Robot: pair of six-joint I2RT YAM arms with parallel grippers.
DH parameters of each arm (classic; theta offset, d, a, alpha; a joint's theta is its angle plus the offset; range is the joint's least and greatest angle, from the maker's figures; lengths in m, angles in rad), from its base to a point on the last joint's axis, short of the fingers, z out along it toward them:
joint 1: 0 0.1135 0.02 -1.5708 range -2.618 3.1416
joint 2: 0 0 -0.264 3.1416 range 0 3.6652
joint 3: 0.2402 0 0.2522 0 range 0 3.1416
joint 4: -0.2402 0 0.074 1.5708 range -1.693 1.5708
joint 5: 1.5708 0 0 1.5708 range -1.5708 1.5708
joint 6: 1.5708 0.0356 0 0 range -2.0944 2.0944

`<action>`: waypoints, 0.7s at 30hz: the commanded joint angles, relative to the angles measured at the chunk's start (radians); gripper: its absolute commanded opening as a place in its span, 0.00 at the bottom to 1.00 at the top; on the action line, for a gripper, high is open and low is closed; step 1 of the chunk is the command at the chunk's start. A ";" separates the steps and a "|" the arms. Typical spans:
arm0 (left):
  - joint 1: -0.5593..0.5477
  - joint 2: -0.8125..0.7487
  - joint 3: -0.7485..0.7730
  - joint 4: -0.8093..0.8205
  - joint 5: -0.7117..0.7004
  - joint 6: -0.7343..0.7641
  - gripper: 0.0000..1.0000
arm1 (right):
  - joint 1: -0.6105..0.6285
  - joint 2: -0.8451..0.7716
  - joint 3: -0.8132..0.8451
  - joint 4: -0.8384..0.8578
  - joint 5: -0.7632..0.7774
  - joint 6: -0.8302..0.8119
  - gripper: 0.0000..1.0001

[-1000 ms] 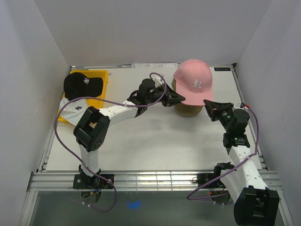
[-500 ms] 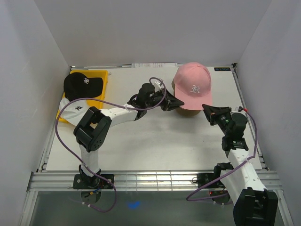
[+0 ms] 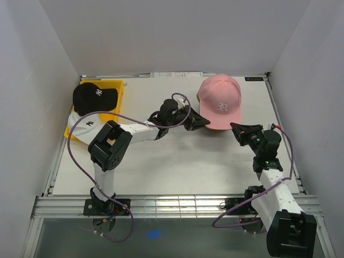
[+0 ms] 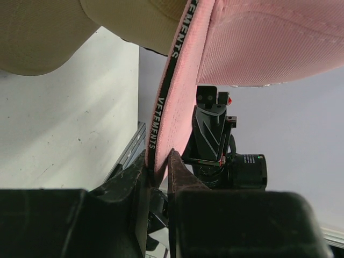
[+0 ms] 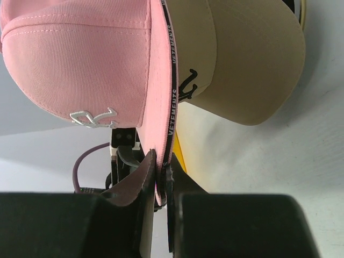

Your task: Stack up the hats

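The pink hat [image 3: 220, 105] sits over the tan hat, which is almost hidden under it in the top view. My left gripper [image 3: 204, 122] is shut on the pink hat's left rim. My right gripper [image 3: 235, 128] is shut on its right rim. In the left wrist view the pink rim [image 4: 177, 80] with its black inner band runs down between my fingers [image 4: 159, 171], with the tan hat [image 4: 48, 32] beneath. In the right wrist view the pink hat [image 5: 80, 59] overlaps the tan hat [image 5: 252, 59], and its rim is pinched at my gripper [image 5: 161, 183]. The black hat [image 3: 94, 97] and the white hat [image 3: 86, 124] lie at the far left.
The yellow tray [image 3: 114, 87] holds the black hat at the back left, with the white hat at its near edge. White walls close in the table on the left, back and right. Purple cables loop off both arms.
Both grippers have brought the pink hat down and slightly toward me onto the tan hat. The tan hat showed below the pink brim before and is now nearly covered.
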 commanded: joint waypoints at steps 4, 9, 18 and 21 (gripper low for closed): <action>0.030 0.055 -0.026 -0.095 -0.059 0.020 0.00 | -0.050 0.029 0.015 -0.069 0.141 -0.130 0.08; 0.032 0.075 -0.035 -0.090 -0.074 0.006 0.00 | -0.054 0.062 0.012 -0.069 0.147 -0.150 0.08; 0.030 0.135 -0.028 -0.092 -0.088 -0.016 0.00 | -0.066 0.103 0.016 -0.084 0.177 -0.208 0.08; 0.030 0.152 -0.025 -0.092 -0.089 -0.022 0.00 | -0.070 0.117 0.029 -0.091 0.187 -0.228 0.08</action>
